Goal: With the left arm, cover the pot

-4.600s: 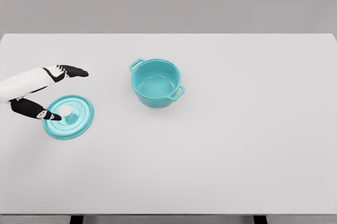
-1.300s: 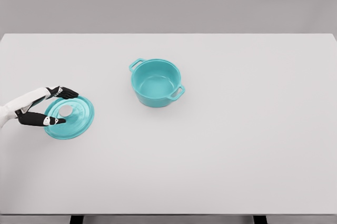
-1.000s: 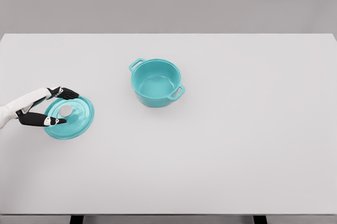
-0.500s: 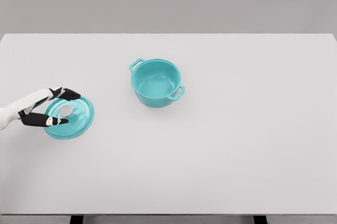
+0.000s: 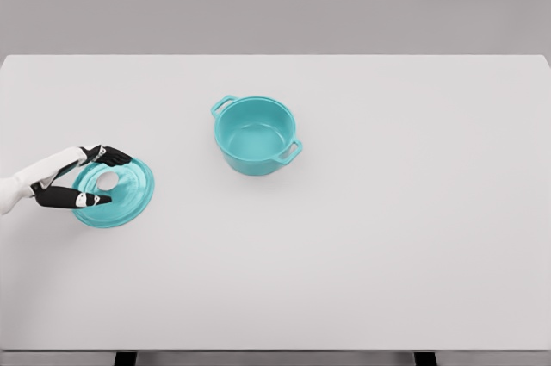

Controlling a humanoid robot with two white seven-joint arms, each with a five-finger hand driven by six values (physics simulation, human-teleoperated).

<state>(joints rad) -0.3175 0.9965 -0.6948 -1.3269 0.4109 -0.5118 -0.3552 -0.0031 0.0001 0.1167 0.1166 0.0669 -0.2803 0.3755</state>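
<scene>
While round teal lid [image 5: 118, 193] is straddled by spread left-hand fingers [image 5: 76, 200], seemingly unpinched, grasp stage is judged underway; closing, carry to open teal two-handled pot [image 5: 255, 134] required.

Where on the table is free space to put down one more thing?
Free: the table's right half beyond the pot, its front strip, and the gap between lid and pot. Crowded only at the left edge, where the left hand flanks the lid.
</scene>
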